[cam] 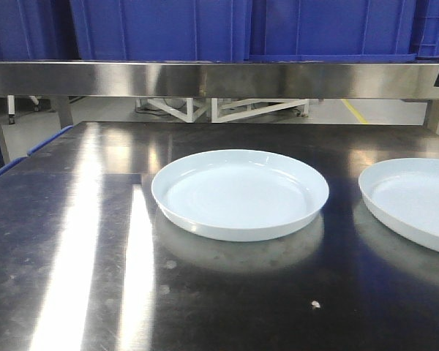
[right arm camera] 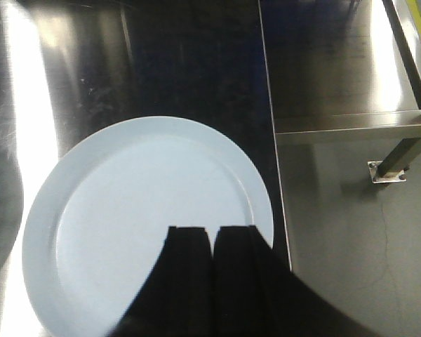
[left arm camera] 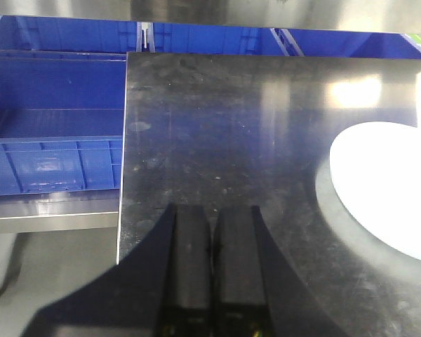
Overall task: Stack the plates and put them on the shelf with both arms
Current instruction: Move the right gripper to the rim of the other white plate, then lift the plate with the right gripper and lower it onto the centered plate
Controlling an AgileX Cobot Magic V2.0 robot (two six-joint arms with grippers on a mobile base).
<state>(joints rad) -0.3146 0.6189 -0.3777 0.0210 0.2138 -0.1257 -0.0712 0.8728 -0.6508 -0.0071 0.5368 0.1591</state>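
Currently unstacked: centre plate [cam: 240, 194] and right plate [cam: 413, 201] sit apart on the table [cam: 73, 241]. The right gripper [right arm camera: 212, 253] hangs over the right plate, jaws pressed together, empty; left gripper [left arm camera: 212, 239], same state, is near the centre plate. Best open wide, pinch the near rim, lift level.
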